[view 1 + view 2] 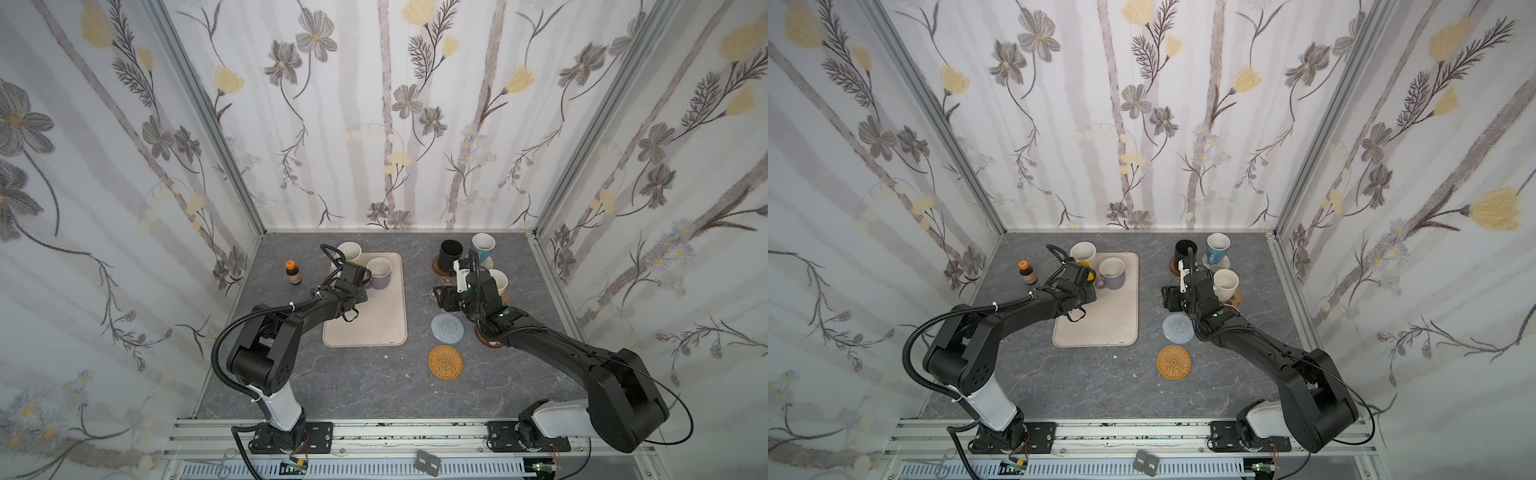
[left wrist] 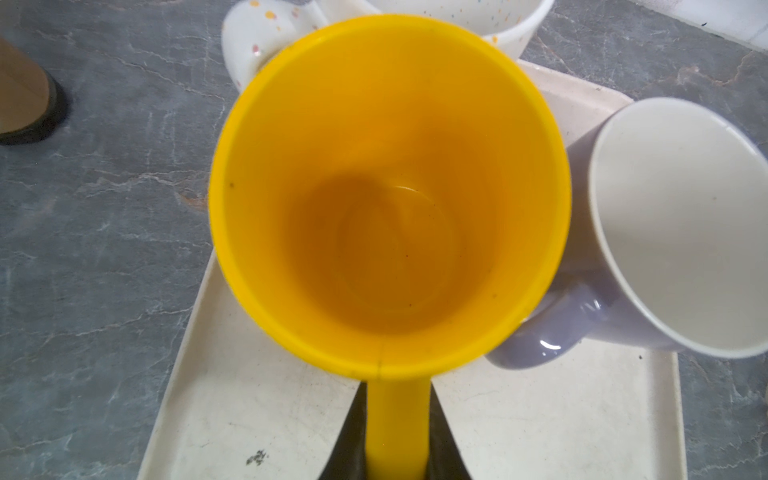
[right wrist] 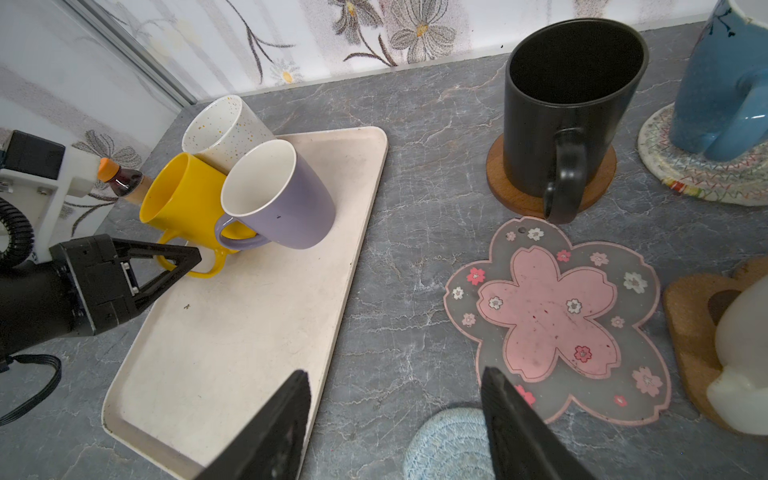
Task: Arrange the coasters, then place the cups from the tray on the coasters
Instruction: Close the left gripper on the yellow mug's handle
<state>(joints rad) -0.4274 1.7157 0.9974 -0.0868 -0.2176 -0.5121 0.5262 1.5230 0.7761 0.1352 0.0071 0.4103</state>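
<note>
On the beige tray (image 1: 374,324) stand a yellow cup (image 2: 390,199), a lavender cup (image 1: 380,274) and a speckled white cup (image 1: 350,251), all close together. My left gripper (image 2: 397,436) is shut on the yellow cup's handle (image 3: 208,266). My right gripper (image 3: 395,386) hangs open and holds nothing, above the table between the tray and the pink blossom coaster (image 3: 552,316). A black cup (image 3: 573,108) stands on the wood disc coaster (image 3: 507,183). The light blue cup (image 3: 723,83) is on the cream woven one (image 3: 706,174), and a white cup (image 3: 744,345) on the brown paw coaster (image 3: 690,311).
The grey-blue crochet coaster (image 1: 446,328) and the tan rattan coaster (image 1: 445,361) lie bare near the right arm. A brown disc (image 1: 484,337) peeks out from under that arm. A small brown bottle (image 1: 293,272) with an orange cap stands left of the tray.
</note>
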